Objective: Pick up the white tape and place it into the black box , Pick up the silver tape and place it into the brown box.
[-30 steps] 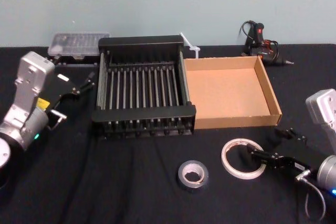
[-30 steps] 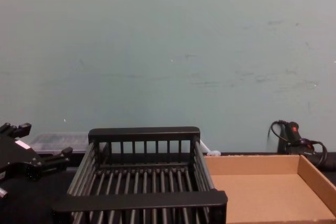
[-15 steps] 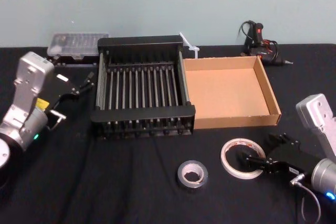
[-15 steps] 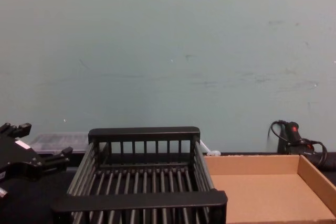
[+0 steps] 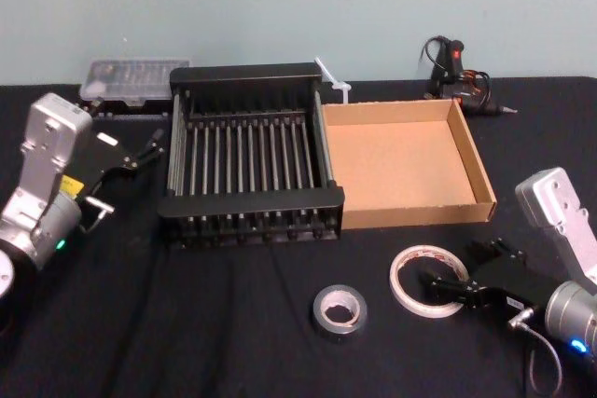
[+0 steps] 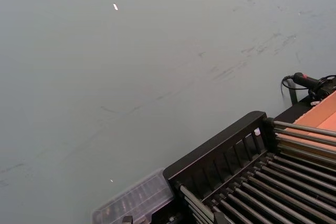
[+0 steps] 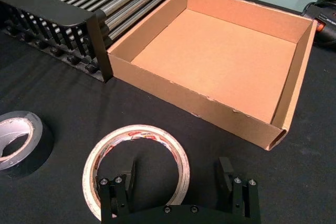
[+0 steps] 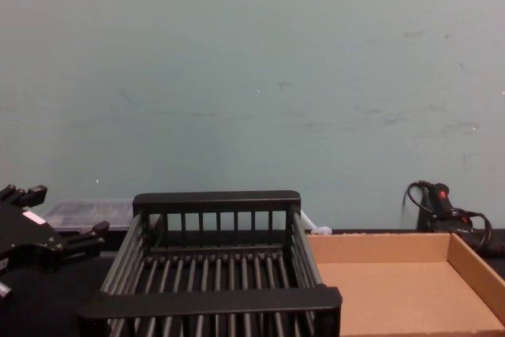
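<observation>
Right tool [image 5: 457,275] sits low in the lower right of the head view, jaws wide, nothing held. In the right wrist view the right tool [image 7: 176,179] straddles the near wall of the white tape [image 7: 100,153]: one finger [image 7: 122,181] over the hole, the other finger [image 7: 232,178] outside the ring.

White tape [image 5: 401,263] lies flat on the black surface [image 5: 233,323], just in front of the brown box [image 5: 420,214]. Silver tape [image 5: 340,328] lies near it, toward lower centre, not touching. In the wrist view the silver tape [image 7: 37,150] is at the left edge. Black box [image 5: 250,202] is upper centre-left, its side against the brown box.

Risks, judged from here:
- The ring is thin and flat. If the jaws close too high, the pinch likely misses or clips only the top edge.
- The band looks soft, so a hard squeeze could fold it and let it slip out.
- An off-centre close may push the ring along the cloth toward the silver tape.
- The route to the black box [image 7: 47,6] passes the corner of the brown box [image 7: 194,106]. A low carry could snag a wall, and an early release would land it in the wrong box.
- A ring hanging tilted could catch on the broad rim.

Left tool [image 5: 149,149] is parked at mid-left beside the black box; its jaws are open and empty.
</observation>
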Robot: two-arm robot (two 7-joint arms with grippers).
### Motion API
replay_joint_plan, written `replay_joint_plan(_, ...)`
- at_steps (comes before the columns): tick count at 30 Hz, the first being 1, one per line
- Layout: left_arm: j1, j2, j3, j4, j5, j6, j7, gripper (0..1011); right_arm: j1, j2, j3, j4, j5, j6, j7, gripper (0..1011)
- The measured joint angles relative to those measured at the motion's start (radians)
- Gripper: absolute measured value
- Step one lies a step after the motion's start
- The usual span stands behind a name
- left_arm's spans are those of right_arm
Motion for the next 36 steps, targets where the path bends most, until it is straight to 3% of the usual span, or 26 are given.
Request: replay_joint_plan(36,0.0,0.0,0.0,0.0,0.0,0.0,0.0,1001,0.0,-0.041,0.02,0.018,-0.049,0.013,0.036,1002)
